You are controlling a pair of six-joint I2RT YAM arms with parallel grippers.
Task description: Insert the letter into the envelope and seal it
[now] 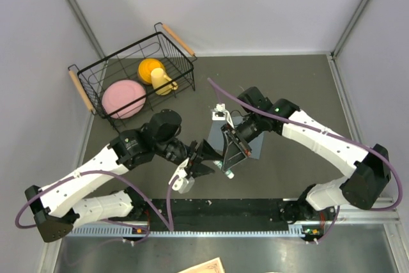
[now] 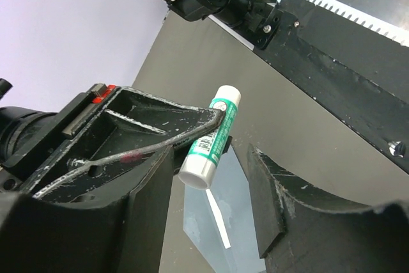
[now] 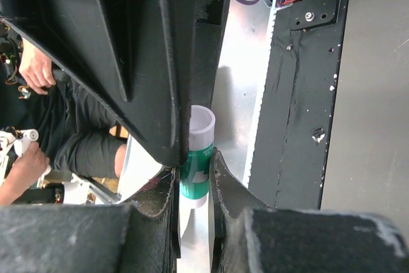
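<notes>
Right gripper (image 3: 195, 161) fills the close view, its black fingers pressed onto a white-and-green glue stick (image 2: 211, 135), which is held tilted above the table. Left gripper (image 2: 211, 206) faces it with jaws spread wide, one on each side of the stick's lower end, gripping nothing. Under the right arm lies the envelope (image 2: 239, 222), blue-grey and flat on the dark table (image 1: 307, 81), near its middle. Far back on the left stands a wire basket (image 1: 112, 51)

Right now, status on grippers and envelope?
Left gripper open, fingers either side of glue stick. Right gripper shut on glue stick. Envelope flat on table, stick held in front of it.
</notes>
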